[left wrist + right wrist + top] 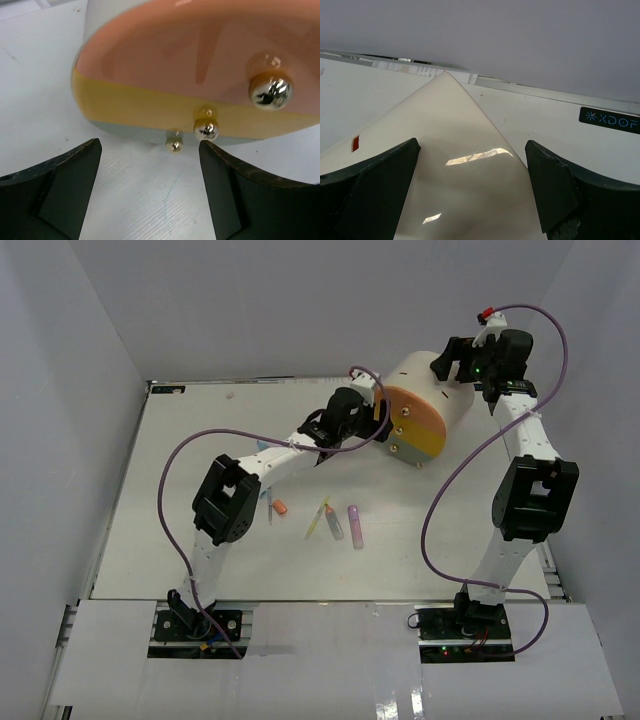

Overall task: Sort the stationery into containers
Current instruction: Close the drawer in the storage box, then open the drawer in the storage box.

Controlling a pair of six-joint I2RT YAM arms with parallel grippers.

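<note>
The containers are one cream cylinder (440, 390) lying on its side, its round face split into an orange drawer (200, 50), a yellow drawer (140, 107) and a grey-olive drawer (145, 136), each with a small shiny knob (205, 129). All drawers look shut. My left gripper (378, 412) is open and empty just in front of the face (150, 147). My right gripper (452, 360) is open over the cylinder's back top (470, 145), with the cream body (450, 170) between its fingers. The stationery lies on the table: a purple marker (355, 525), a yellow pen (318, 520), a grey tube with an orange tip, an orange cap (280, 507).
A slim pen (270, 508) lies under the left forearm and a blue piece (262, 445) shows beside that arm. Purple cables loop from both arms. Grey walls close in the white table (180, 540) on three sides.
</note>
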